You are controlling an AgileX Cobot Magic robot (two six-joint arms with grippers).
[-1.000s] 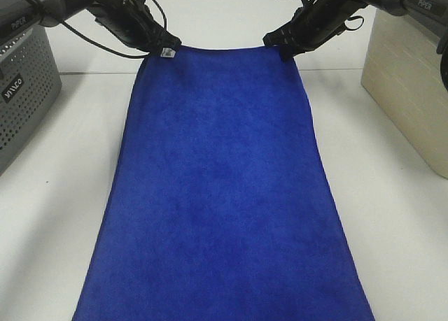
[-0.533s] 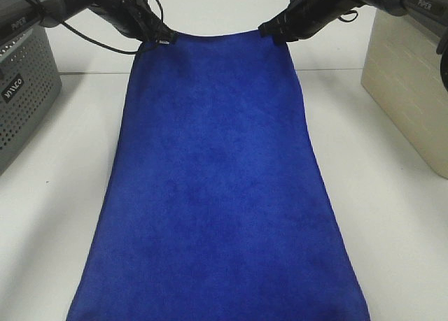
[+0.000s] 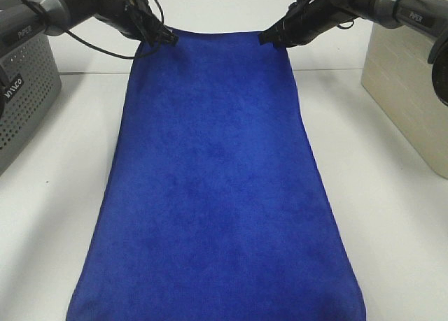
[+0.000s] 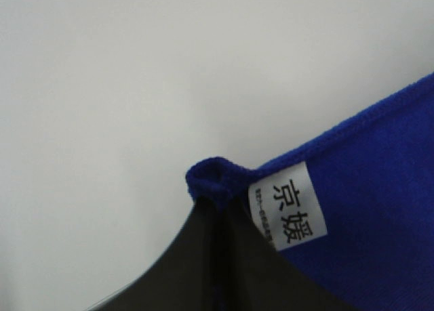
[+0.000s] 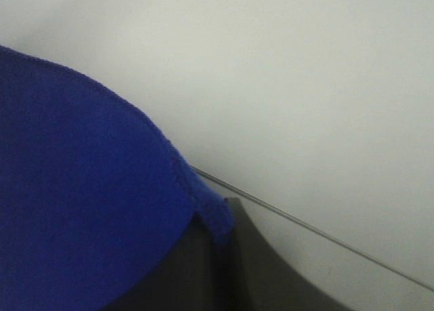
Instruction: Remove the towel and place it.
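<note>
The royal-blue towel (image 3: 217,188) hangs stretched between my two grippers and runs down over the white table to the front edge of the exterior view. My left gripper (image 3: 165,38) is shut on its far left corner, where the white tag (image 4: 288,207) shows beside the dark fingers (image 4: 196,263). My right gripper (image 3: 271,38) is shut on the far right corner; the stitched edge (image 5: 196,196) folds into its dark fingers (image 5: 271,270). The top edge is taut and level.
A grey perforated basket (image 3: 21,90) stands at the left edge of the table. A beige basket (image 3: 409,76) stands at the right edge. More of the white table is behind both grippers.
Both grippers have risen and moved back with the towel corners. The towel's top edge sits higher and the cloth has slid farther from the front.
</note>
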